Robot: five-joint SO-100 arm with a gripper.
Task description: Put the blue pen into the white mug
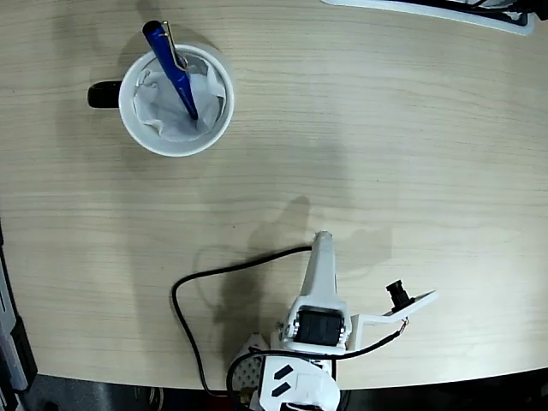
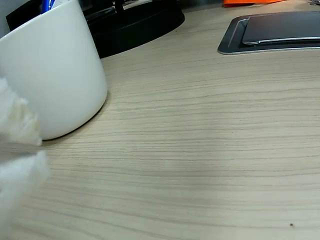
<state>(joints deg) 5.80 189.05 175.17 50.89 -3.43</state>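
The white mug (image 1: 224,120) stands at the upper left of the fixed view, its black handle (image 1: 104,94) pointing left and crumpled white paper inside. The blue pen (image 1: 175,73) stands tilted in the mug, its upper end and silver clip leaning over the far rim. My gripper (image 1: 322,240) is low in the middle of the table, far from the mug, shut and holding nothing. In the wrist view the mug's wall (image 2: 55,70) fills the upper left, a bit of the blue pen (image 2: 47,5) shows above it, and blurred white fingers (image 2: 20,125) sit at the left edge.
A black cable (image 1: 184,300) loops on the table left of the arm's base. A white-edged flat object (image 1: 428,10) lies at the far right edge. The wrist view shows a dark flat pad (image 2: 280,30) and a black round base (image 2: 135,25) behind the mug.
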